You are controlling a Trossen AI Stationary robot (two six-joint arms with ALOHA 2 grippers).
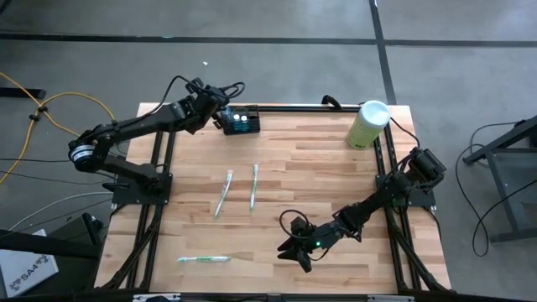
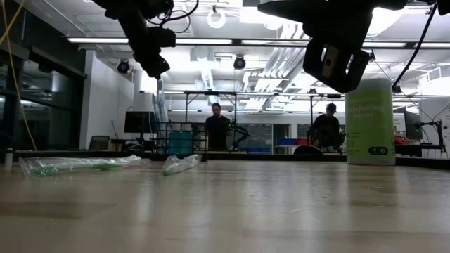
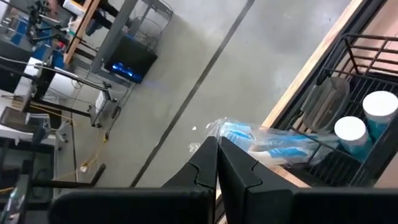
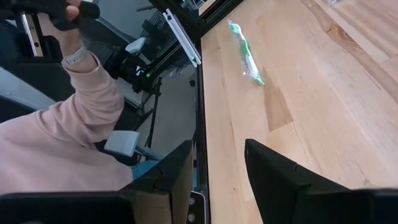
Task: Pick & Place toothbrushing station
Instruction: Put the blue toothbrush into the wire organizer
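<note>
Grey concrete floor [image 1: 470,67], bright ceiling strip lights [image 2: 211,41], 2 people [image 2: 216,126] at distant workbenches

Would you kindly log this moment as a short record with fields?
left gripper: shut on a wrapped blue toothbrush, beside the holder
holder: black caddy at the table's far edge, two white-capped items inside
right gripper: open, empty, over the table's near edge
loose on table: two wrapped toothbrushes mid-table, a green one near the front
canister: pale green, far right corner
</note>
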